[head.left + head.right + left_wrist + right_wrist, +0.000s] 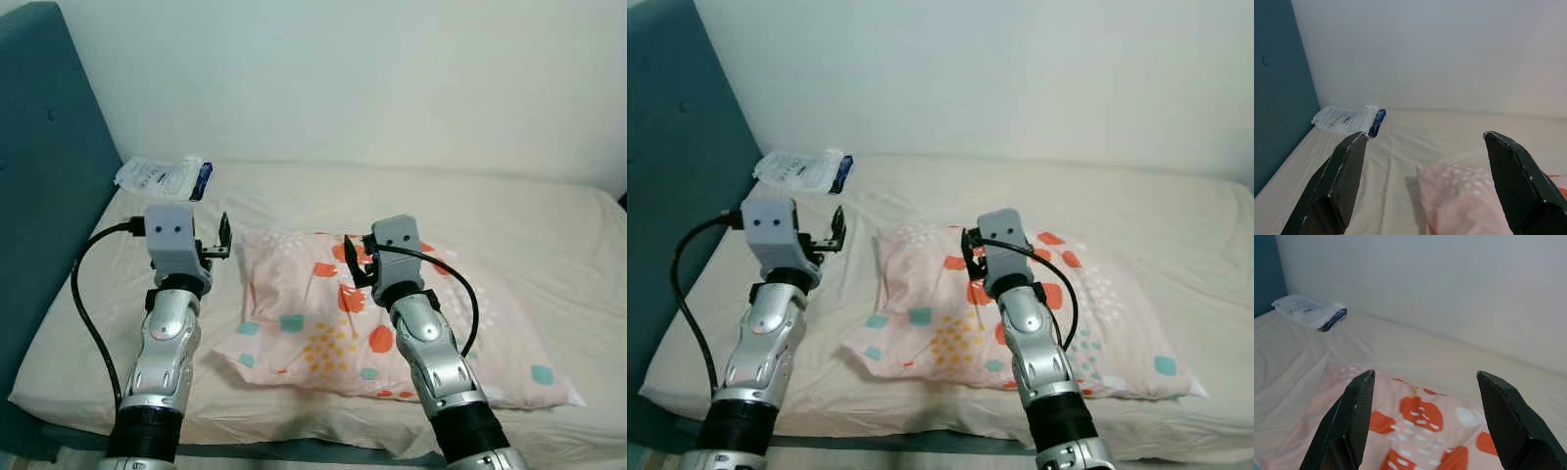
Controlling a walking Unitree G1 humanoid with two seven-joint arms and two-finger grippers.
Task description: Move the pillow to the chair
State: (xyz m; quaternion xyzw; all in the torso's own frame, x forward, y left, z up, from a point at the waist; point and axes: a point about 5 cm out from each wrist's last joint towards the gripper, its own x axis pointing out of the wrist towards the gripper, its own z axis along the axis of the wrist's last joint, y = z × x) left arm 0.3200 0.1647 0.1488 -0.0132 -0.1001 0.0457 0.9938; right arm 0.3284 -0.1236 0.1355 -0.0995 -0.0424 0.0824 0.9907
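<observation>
The pillow [323, 318] is pale pink with orange, teal and yellow blotches plus some white dots. It lies flat on the bed [529, 225], near the front edge, a bit rumpled at its left end.

A bed [529, 211] with a creased cream sheet [88, 323] runs across the room. A plain white wall [372, 78] rises behind it toward 12 o'clock. At 9 o'clock a teal upholstered headboard [44, 186] stands against the mattress edge, with a tufted button showing in its fabric. A white plastic packet with a blue end [165, 176] lies at the bed's 11 o'clock corner, beside the headboard. The light is soft and even.
</observation>
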